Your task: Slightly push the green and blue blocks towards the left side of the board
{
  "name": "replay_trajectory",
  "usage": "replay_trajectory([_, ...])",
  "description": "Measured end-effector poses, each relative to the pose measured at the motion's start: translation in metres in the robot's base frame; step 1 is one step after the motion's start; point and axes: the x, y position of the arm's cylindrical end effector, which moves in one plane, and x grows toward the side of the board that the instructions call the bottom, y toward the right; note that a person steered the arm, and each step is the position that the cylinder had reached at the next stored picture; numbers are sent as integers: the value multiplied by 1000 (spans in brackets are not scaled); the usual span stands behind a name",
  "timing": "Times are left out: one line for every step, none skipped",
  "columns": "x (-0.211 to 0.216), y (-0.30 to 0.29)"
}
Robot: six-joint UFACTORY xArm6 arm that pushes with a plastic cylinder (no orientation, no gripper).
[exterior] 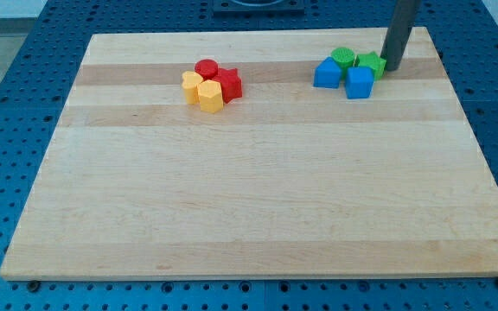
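Near the view's top right, two green blocks and two blue blocks sit bunched together. A round green block (343, 58) is at the top, a green star-like block (372, 64) to its right, a blue block (326, 73) at the left and a blue cube (360, 83) at the bottom. My tip (391, 68) is at the right edge of the green star-like block, touching or nearly touching it. The rod runs up out of the view's top.
The wooden board (258, 216) lies on a blue perforated table. Left of centre near the top, a round red block (206, 68), a red star-like block (227, 84) and two yellow blocks (192, 84) (211, 95) are bunched together.
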Motion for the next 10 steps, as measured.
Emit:
replay_trajectory([1,-6])
replay_trajectory([1,-20])
replay_trajectory([1,-24])
replay_trajectory([1,-22])
replay_trajectory([17,15])
replay_trajectory([51,43])
replay_trajectory([86,44])
replay_trajectory([96,24])
replay_trajectory([96,-17])
replay_trajectory([96,-52])
